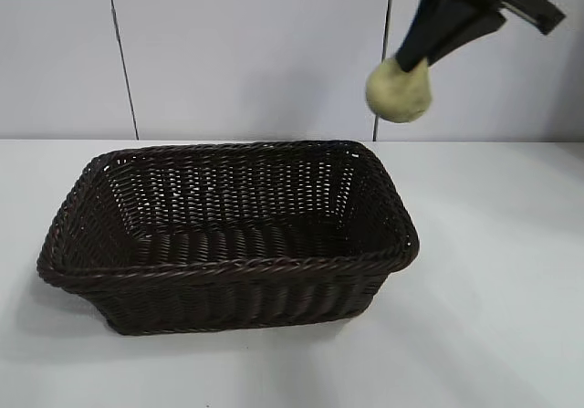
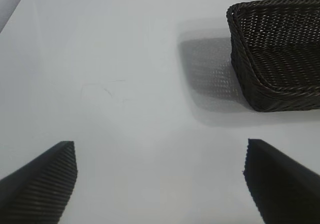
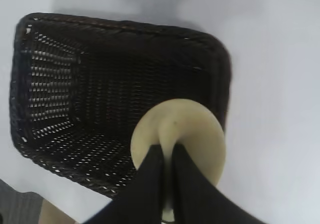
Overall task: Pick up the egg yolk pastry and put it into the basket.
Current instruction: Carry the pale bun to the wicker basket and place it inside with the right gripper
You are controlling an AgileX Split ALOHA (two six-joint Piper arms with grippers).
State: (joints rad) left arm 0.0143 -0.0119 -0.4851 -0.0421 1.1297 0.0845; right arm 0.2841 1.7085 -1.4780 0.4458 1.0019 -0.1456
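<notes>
The right gripper (image 1: 407,67), clamped on the pastry (image 1: 399,89), held it high over the basket's (image 1: 228,266) right end, while the left gripper (image 2: 160,176) sat parked, jaws wide, well away.

1. Exterior view: level with the scene, looking slightly down across the table (image 1: 511,335) at the basket (image 1: 228,266), wall behind.
2. Left wrist view: low over the table, facing obliquely; basket (image 2: 280,83) far off at one edge.
3. Right wrist view: steeply above, close to the basket (image 3: 75,98).
4. All three views share the basket.
</notes>
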